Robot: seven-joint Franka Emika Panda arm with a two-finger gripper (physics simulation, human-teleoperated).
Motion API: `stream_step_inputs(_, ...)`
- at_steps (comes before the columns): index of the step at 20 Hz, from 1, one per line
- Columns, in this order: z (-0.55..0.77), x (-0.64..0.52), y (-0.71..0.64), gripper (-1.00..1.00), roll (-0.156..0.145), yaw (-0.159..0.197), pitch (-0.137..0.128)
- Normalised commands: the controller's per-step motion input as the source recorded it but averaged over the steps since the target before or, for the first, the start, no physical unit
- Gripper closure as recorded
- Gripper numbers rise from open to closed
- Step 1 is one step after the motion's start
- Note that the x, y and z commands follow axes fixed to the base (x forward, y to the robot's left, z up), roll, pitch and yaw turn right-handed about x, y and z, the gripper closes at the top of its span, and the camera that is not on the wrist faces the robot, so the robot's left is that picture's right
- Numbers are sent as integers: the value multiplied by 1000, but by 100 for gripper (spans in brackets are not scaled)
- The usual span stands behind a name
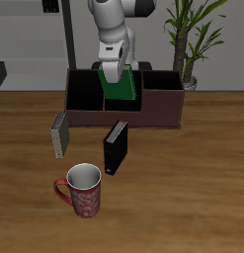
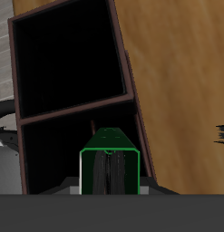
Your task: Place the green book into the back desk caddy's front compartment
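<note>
The pincer (image 1: 118, 71) grips the green book (image 1: 121, 86) upright above the desk caddy (image 1: 153, 111), clear of its rim.

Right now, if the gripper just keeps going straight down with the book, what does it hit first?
Likely the black floor of a desk caddy cell: the gripper holds the green book above the middle column. Which cell is unclear; the divider wall may catch it.

My arm (image 1: 114, 22) is showing glossy white rounded shells, with dark grey joints banding between them.
</note>
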Motion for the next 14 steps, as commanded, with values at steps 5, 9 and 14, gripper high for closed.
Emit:
stream_step_inputs(5, -145, 9, -54, 100, -7, 4, 22)
stream_step_inputs(9, -176, -11, 17, 100, 1, 9, 26)
stream_step_inputs(14, -110, -20, -40, 100, -2, -4, 25)
